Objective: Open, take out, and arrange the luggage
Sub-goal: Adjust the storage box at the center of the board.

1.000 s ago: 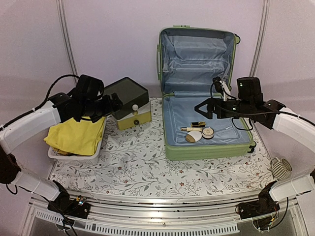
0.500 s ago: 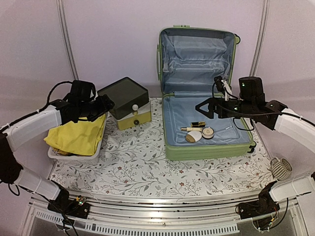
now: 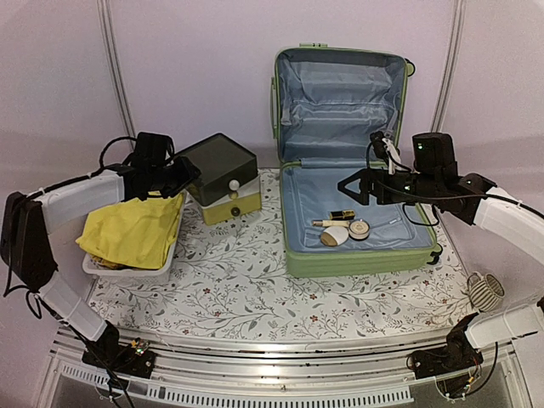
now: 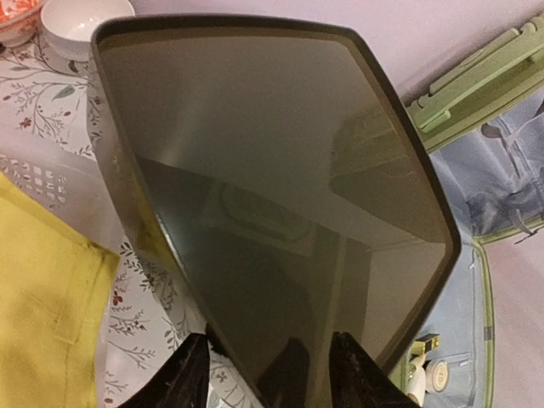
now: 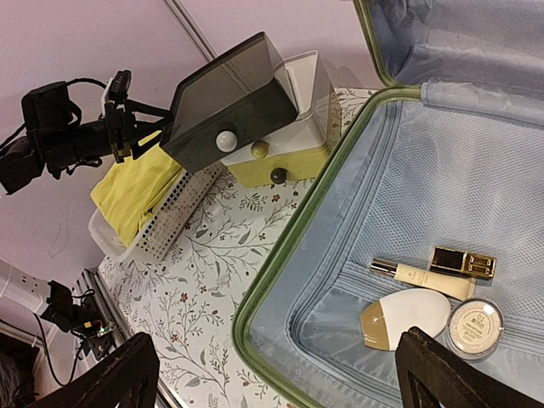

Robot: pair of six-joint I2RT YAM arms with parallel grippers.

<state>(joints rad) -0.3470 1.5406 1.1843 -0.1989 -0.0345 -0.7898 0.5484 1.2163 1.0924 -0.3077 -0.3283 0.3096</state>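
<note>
I find the luggage point(image 3: 361, 262) open at the table's point(image 3: 238, 297) far right corner, the right gripper point(image 3: 350, 189) wide and empty above it, and the left gripper point(image 4: 272, 374) half-spread astride the drawer box point(image 3: 219, 161) lid, grip undeterminable.
</note>
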